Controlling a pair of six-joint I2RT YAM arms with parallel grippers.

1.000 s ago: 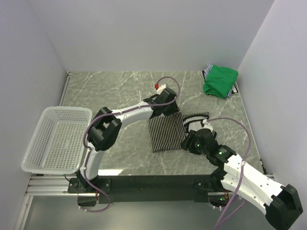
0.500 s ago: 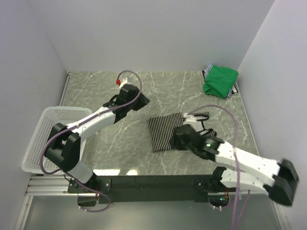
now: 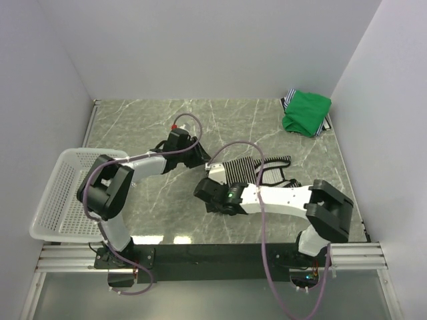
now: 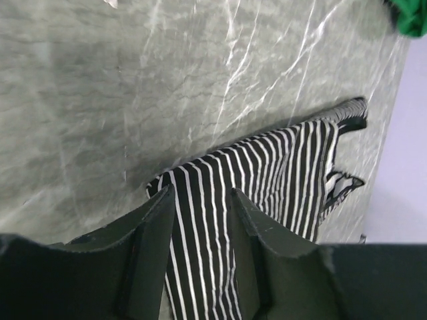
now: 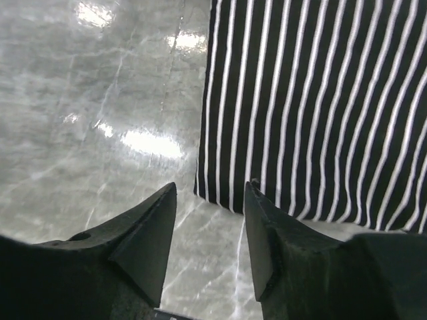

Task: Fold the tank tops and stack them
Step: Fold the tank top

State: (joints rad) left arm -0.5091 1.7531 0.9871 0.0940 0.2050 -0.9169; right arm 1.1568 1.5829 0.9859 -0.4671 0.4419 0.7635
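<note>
Top view first. The striped tank top (image 3: pixel 250 170) lies flat near the middle of the table (image 3: pixel 153 120), a little toward the right edge, with its straps pointing that way. The left gripper (image 3: pixel 200 159) is at the top's far-left corner and the right gripper (image 3: pixel 208 193) is at its near-left corner. The right forearm lies along the near side of the cloth and hides that edge, and a purple cable (image 3: pixel 253 148) arcs over the stripes. The green tank top (image 3: pixel 307 112) is bunched in the far right corner, well apart, on a second striped cloth (image 3: pixel 287 100) that peeks out beneath it. A white mesh basket (image 3: pixel 73 193) sits at the left edge. From up here, neither jaw gap can be read.

The left wrist view settles one of them. The left gripper (image 4: pixel 200 193) has its jaws apart with nothing clamped, framing a corner of the striped tank top (image 4: pixel 267 173) on the marbled table (image 4: pixel 100 100). Whether the tips touch the cloth, I can't tell. A sliver of the green tank top (image 4: pixel 410 17) shows at the top right.

The right wrist view settles the other. The right gripper (image 5: pixel 210 190) is about half open and empty, just beside the lower-left corner of the striped tank top (image 5: pixel 313 100). This view shows the cloth edge that the arm hides from above, lying flat on the glossy table (image 5: pixel 100 100).
</note>
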